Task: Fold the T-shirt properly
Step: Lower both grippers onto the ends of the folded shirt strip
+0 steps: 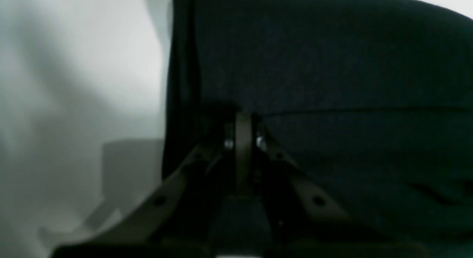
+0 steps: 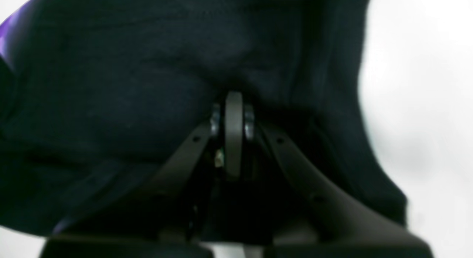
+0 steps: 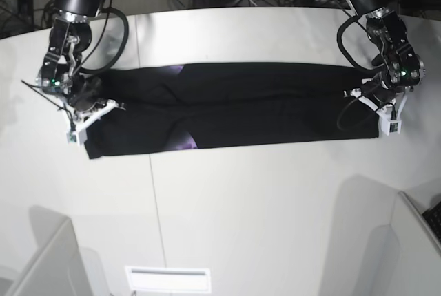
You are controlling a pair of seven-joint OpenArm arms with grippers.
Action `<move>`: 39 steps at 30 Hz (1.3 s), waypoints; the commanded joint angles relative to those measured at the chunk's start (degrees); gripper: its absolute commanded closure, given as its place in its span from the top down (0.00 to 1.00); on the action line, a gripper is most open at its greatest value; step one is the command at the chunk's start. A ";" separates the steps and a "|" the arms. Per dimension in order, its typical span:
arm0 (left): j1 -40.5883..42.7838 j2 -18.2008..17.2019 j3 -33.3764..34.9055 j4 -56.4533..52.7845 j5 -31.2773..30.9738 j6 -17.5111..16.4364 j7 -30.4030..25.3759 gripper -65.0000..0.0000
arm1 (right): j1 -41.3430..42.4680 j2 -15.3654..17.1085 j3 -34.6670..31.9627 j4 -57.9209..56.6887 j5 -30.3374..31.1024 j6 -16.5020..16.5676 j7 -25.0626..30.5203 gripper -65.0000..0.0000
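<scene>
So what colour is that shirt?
Black T-shirt, with bits of purple print peeking out; clearest in the base view.

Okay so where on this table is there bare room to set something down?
The widest bare stretch of table is in front of the T-shirt, toward the near edge. A narrower bare strip runs behind the shirt. Both shirt ends are crowded: the right gripper and left gripper are shut above the cloth there.

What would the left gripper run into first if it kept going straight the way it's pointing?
The T-shirt itself: the left gripper is shut above the black cloth, which fills the wrist view right ahead of its tips. Beyond that, probably the white table, though depth is unclear.
</scene>
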 commanded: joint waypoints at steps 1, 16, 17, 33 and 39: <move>-0.57 -0.99 -0.22 3.44 -0.39 0.13 -1.06 0.00 | 0.60 0.75 -0.14 3.72 0.85 0.15 1.55 0.00; 10.15 -3.71 -11.04 10.56 -25.45 -0.13 -1.41 0.00 | -5.82 -1.71 -0.41 15.85 0.93 0.24 1.63 0.00; 10.15 -3.71 -12.27 9.51 -25.62 -0.13 -1.41 0.12 | -5.82 -1.71 -0.41 15.85 0.93 0.24 1.63 0.00; 1.19 -5.82 -7.52 -10.27 -20.17 -0.22 -1.68 0.68 | -6.70 -1.80 -0.41 15.85 0.93 0.24 0.49 0.00; 1.71 -5.47 -3.04 -11.50 -16.22 -0.22 -4.23 0.51 | -7.58 -1.80 -0.41 15.93 0.93 0.24 0.75 0.00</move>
